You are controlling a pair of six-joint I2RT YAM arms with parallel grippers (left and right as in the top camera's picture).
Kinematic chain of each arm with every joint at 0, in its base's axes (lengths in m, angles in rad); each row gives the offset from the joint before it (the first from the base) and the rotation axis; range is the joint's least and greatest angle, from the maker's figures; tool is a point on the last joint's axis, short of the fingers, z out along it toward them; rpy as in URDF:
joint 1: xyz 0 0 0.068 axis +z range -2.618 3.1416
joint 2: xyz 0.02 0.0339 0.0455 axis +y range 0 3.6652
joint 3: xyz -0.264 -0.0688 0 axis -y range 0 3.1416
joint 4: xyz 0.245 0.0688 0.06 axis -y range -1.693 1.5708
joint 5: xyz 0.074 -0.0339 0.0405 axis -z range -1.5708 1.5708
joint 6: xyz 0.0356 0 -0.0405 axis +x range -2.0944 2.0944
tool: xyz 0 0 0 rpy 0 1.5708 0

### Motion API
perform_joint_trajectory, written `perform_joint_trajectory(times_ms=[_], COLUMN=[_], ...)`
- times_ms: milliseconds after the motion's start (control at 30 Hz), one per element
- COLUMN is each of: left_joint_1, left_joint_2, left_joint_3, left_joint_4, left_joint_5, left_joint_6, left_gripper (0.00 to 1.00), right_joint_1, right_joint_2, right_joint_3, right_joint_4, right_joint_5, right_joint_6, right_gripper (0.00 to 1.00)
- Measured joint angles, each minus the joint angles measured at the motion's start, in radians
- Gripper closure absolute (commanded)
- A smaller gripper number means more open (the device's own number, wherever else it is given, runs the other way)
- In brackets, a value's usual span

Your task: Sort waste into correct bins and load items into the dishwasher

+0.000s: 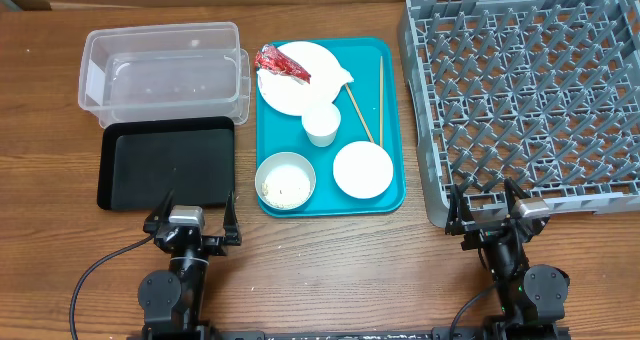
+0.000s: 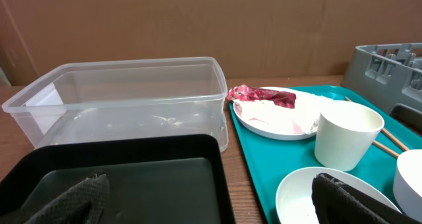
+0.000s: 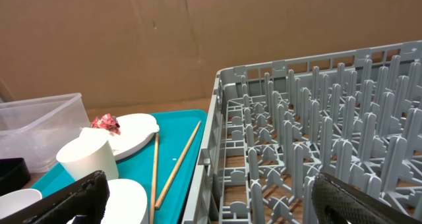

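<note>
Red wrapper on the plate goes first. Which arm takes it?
Left, likely. The red wrapper sits on the plate, toward the left of the teal tray; the clear tub and black tray lie directly ahead of the open left gripper. The right gripper, also open, faces the grey rack, farther away.

Light bright, even, diffuse, from above; shadows short and soft beside the large square grey plastic dish rack (image 1: 525, 100). Pale sheen on shallow black rectangular tray (image 1: 168, 165) and clear rectangular plastic tub (image 2: 125, 99). Overhead sharp. Left tool (image 2: 210, 199) fingers (image 2: 353, 201) dark, blurred at frame bottom
</note>
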Motion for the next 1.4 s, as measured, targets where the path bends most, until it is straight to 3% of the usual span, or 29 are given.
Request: perform_joint_trajectory(times_ms=[1400], left_joint_1=[0.000], left_joint_2=[0.000], left_joint_3=[-0.002], left_joint_4=[0.009], left_joint_5=[0.034], left_joint_6=[0.000], left_gripper=[0.00], right_joint_1=[0.000], right_joint_2=[0.000], right_joint_3=[0.000], right_joint_4=[0.001], right_joint_5=[0.000], right_joint_6=[0.000], right_gripper=[0.00])
